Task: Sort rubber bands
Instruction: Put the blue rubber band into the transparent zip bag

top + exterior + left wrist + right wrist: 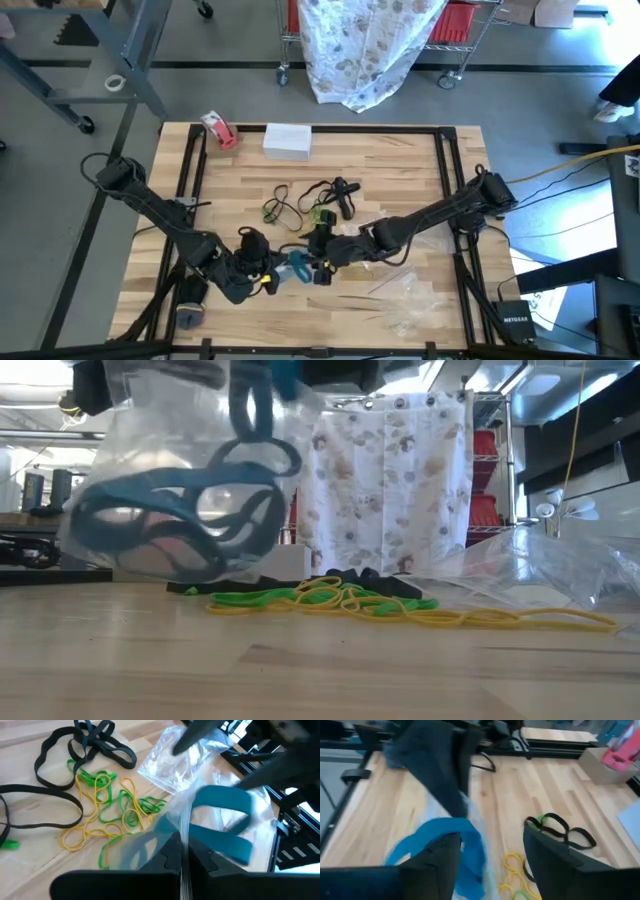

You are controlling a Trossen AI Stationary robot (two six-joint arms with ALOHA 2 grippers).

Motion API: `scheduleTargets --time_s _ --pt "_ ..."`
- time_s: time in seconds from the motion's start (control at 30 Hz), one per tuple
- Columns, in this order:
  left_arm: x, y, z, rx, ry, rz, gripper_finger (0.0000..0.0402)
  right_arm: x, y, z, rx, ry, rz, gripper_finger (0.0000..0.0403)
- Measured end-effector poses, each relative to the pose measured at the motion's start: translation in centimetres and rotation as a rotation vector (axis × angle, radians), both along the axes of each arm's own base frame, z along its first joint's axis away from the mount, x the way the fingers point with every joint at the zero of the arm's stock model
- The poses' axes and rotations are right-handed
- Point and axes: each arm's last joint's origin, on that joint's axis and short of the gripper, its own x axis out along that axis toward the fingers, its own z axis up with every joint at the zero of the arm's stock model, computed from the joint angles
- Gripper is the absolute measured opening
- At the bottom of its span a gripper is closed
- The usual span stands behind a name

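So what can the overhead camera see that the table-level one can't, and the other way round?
Only the high view shows both arms, the left gripper shut on the clear bag, the right gripper open beside it, the tape roll and a white box. The low view more clearly shows the blue bands inside the hanging bag. Both show green and yellow bands on the table.

The worktop (pixel 400 170) is pale, smooth, matt wood strips. The bag (pixel 150 480) is clear, glossy, crinkled plastic. The rubber bands (pixel 105 805) look matt and smooth.
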Motion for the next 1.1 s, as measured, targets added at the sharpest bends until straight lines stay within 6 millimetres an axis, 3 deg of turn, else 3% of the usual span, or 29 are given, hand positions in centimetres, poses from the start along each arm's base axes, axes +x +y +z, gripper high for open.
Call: scheduleTargets --time_s 0.23,0.4,0.57,1.1 --pt "-0.1 -0.2 0.0 -0.004 -0.003 -0.011 0.0000 0.3 -0.3 0.2 0.073 -0.035 -0.049 0.0185" --pt "0.0 -0.3 0.2 0.008 -0.009 -0.024 0.0000 0.8 -1.8 0.2 0.143 -0.036 -0.086 0.0171" --pt "-0.1 -0.3 0.1 0.008 -0.006 -0.026 0.0000 0.6 -3.4 -1.0 0.155 0.070 -0.101 0.0163" --pt "-0.4 0.2 -0.4 0.034 0.049 -0.003 0.0000 -0.3 -3.1 -2.2 0.145 0.197 -0.033 0.0163"
